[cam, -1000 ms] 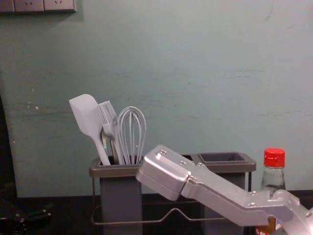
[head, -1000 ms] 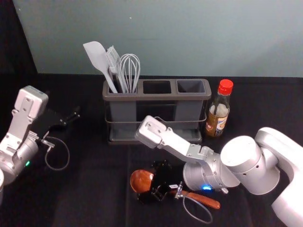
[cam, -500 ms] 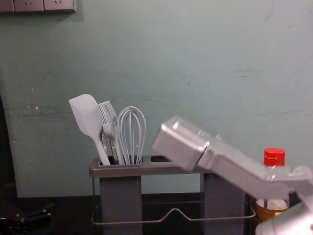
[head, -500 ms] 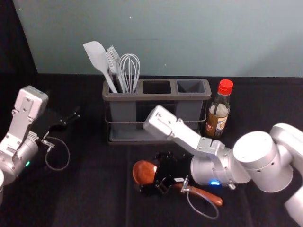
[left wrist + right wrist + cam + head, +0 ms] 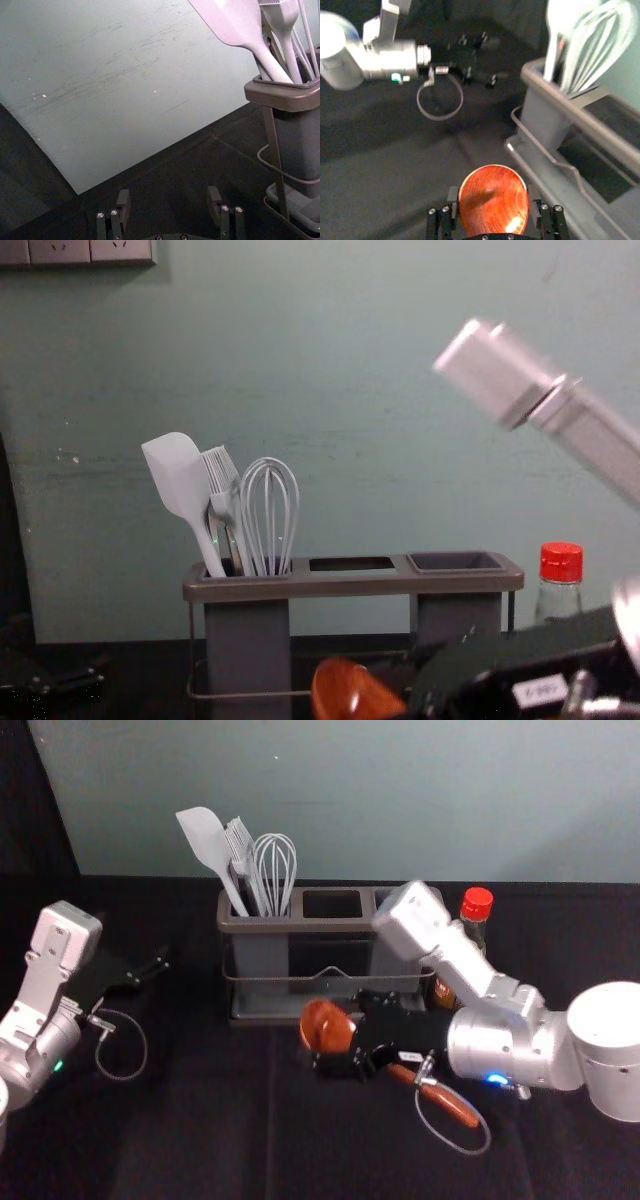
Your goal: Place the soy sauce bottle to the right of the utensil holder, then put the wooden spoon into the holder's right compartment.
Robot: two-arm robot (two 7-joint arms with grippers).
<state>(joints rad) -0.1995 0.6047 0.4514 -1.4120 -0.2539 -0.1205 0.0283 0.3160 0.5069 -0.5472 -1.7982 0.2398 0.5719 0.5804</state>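
My right gripper point(image 5: 345, 1045) is shut on the wooden spoon point(image 5: 325, 1027), holding it in front of the holder's right half, with the handle trailing back toward the right. In the right wrist view the spoon's bowl point(image 5: 493, 200) lies between the fingertips of the right gripper point(image 5: 493, 199). The utensil holder point(image 5: 260, 925) has a spatula, brush and whisk in its left compartment; the right compartment point(image 5: 455, 562) is empty. Just right of it stands the soy sauce bottle point(image 5: 476, 907), upright and partly behind the right arm. Parked at the left is my left gripper point(image 5: 152, 972), open in the left wrist view point(image 5: 168, 202).
A wall point(image 5: 350, 810) rises behind the holder. The holder's wire rail point(image 5: 330, 973) runs along its front, close to the right gripper. Black cloth point(image 5: 200, 1120) covers the table in front.
The right gripper has risen with the spoon and moved back toward the holder and somewhat rightward; the spoon's bowl has come into the chest view. The left arm, holder and bottle have stayed put.
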